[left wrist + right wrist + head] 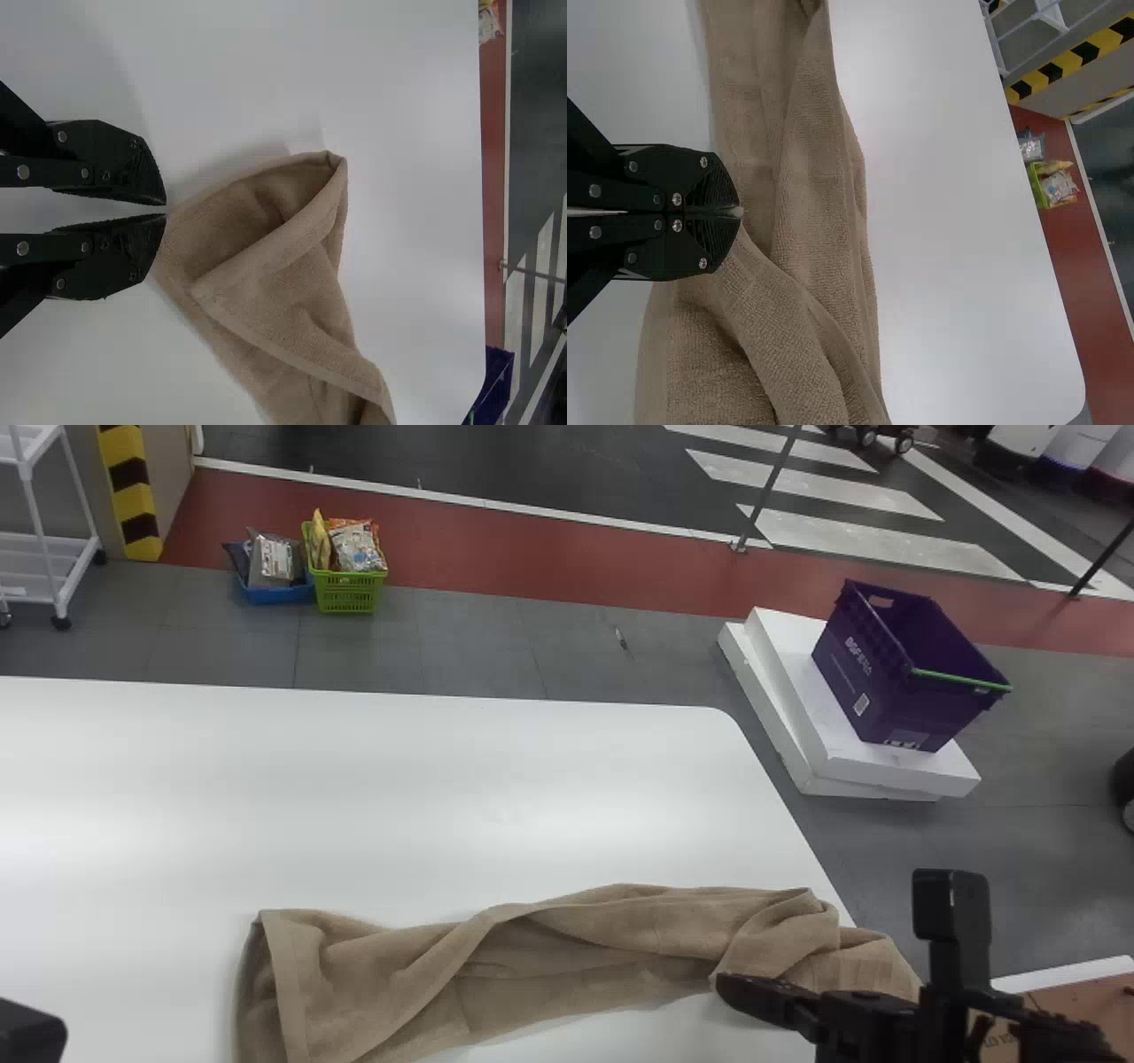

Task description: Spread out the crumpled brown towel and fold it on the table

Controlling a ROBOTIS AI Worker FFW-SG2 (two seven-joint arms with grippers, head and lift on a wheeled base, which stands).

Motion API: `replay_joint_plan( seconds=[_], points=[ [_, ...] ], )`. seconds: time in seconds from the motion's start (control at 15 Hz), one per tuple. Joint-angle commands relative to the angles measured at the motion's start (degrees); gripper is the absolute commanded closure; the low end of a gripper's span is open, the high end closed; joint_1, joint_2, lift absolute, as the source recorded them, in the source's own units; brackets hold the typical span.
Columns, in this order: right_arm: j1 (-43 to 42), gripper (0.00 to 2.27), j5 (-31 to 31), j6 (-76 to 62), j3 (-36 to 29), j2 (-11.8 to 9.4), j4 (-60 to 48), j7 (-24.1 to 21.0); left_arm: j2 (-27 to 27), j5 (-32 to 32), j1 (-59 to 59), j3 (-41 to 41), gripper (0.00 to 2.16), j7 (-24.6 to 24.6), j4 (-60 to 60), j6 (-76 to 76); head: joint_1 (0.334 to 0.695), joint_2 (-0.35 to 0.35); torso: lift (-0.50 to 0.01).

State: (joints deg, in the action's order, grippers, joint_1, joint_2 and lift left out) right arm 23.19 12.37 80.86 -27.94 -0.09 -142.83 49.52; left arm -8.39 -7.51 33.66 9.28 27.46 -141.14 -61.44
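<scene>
Right gripper pinched a towel fold; left gripper, slightly parted, needed an edge bite before pulling slow and level.

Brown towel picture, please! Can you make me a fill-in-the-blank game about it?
The towel lies on a ____ table.
The robot's ____ hand is at the towel's end nearer the crate.
The crate, standing on white slabs, is ____.
Beside the blue tray is a ____ basket.
Missing words: white; right; purple; green.
</scene>
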Motion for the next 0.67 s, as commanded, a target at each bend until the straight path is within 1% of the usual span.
replay_joint_plan(
  seconds=[0.0, 0.27, 0.47, 0.6],
  points=[
    [0.0, 1.65, -0.7, -0.7, -0.4, 0.1, 0.4, 0.0, 0.3, 0.8, 0.0, 1.4, 0.86, -0.1, -1.1, -0.2, 0.695, -0.350, -0.127],
    [0.1, 1.65, -0.9, -1.3, -0.4, 0.1, 1.2, 0.1, 0.7, 1.7, -0.6, 2.8, 0.86, -2.2, -1.2, 0.8, 0.695, -0.350, -0.127],
    [0.2, 1.65, -0.9, -1.3, -0.4, 0.1, 1.5, 0.1, 0.6, 4.6, -0.6, 1.9, 0.86, -1.0, -2.7, 0.3, 0.695, -0.350, -0.127],
    [0.4, 1.65, -1.4, -1.3, -0.4, 0.1, 1.5, 0.1, 0.7, 5.5, -0.5, 2.7, 0.86, -0.3, -3.7, -1.6, 0.695, -0.350, -0.127]
  ],
)
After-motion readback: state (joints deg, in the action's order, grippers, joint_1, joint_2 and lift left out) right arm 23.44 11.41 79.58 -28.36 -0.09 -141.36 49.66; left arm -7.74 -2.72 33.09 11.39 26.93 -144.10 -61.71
